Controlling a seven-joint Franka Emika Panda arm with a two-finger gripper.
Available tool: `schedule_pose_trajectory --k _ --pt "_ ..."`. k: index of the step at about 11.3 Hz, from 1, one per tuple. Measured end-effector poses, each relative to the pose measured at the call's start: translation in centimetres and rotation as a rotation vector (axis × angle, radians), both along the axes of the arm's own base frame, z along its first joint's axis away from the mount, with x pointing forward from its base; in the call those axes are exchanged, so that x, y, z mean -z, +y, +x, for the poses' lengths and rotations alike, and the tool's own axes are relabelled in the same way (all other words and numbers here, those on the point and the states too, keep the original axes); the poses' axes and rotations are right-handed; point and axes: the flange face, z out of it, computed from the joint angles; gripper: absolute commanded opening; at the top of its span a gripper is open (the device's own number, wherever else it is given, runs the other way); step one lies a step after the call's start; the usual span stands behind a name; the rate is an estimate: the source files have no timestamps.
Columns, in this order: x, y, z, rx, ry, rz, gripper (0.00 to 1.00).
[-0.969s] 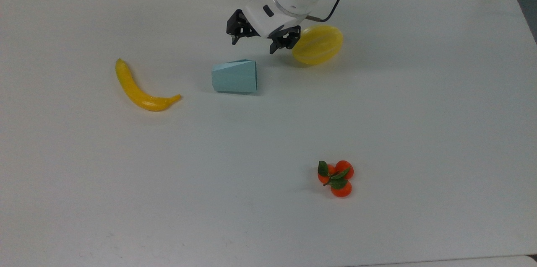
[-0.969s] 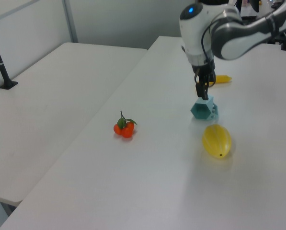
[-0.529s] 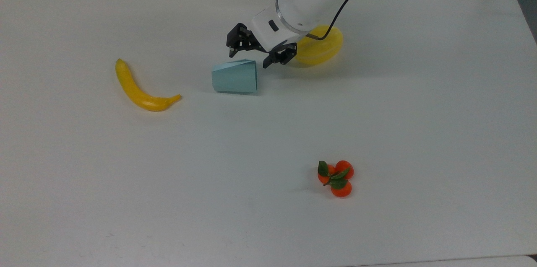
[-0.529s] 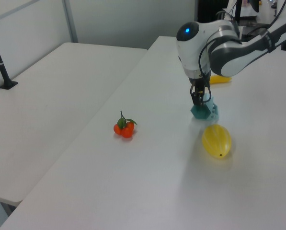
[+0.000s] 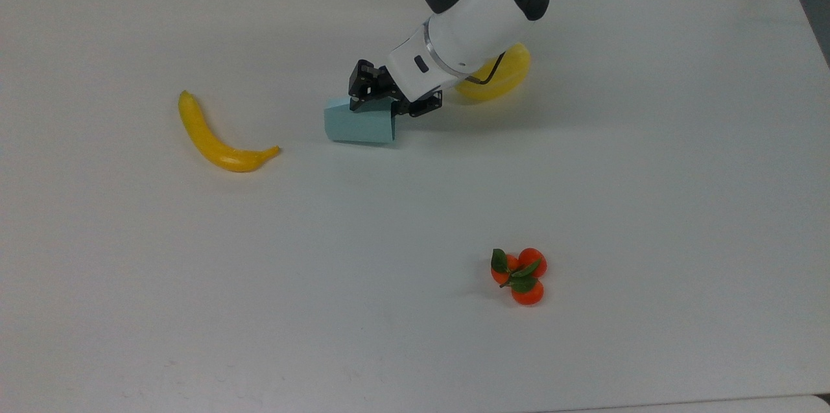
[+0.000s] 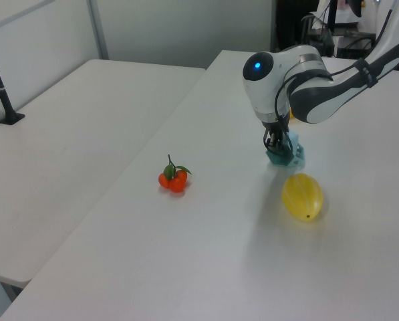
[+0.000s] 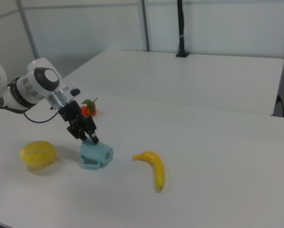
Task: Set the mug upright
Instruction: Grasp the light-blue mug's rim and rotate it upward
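Since a second ago the gripper (image 5: 388, 99) has dropped from above the table (image 5: 648, 173) down onto the mug (image 5: 358, 126); mug, banana (image 5: 214, 139), melon (image 5: 499, 79) and oranges (image 5: 521, 275) lie unchanged.

Mug on its side near table centre, between banana and melon, open end toward the top view's right. Fingers spread, straddling the rim at that end; one seems to reach inside the mouth, though contact is hard to judge.

Step in hand, as I read it: settling for the grasp. Next move calls for closing on the rim wall, then lifting and rotating until the base faces down.

Nothing seen inside the mug in the right view (image 7: 96, 156).
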Motion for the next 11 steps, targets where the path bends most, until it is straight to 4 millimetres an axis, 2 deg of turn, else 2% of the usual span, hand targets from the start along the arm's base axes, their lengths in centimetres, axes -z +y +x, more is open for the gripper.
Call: schedule_pose_trajectory --k 1,4,6,11 --pt "0.2 -0.2 -0.1 -0.009 0.001 -0.018 0.0" --pt "-1.0 -1.2 0.2 -0.022 -0.026 -0.059 0.0" --pt "-2.4 -2.9 0.8 -0.001 -0.06 -0.05 0.0" --pt "-2.8 -9.3 3.3 0.077 -0.175 0.047 0.0"
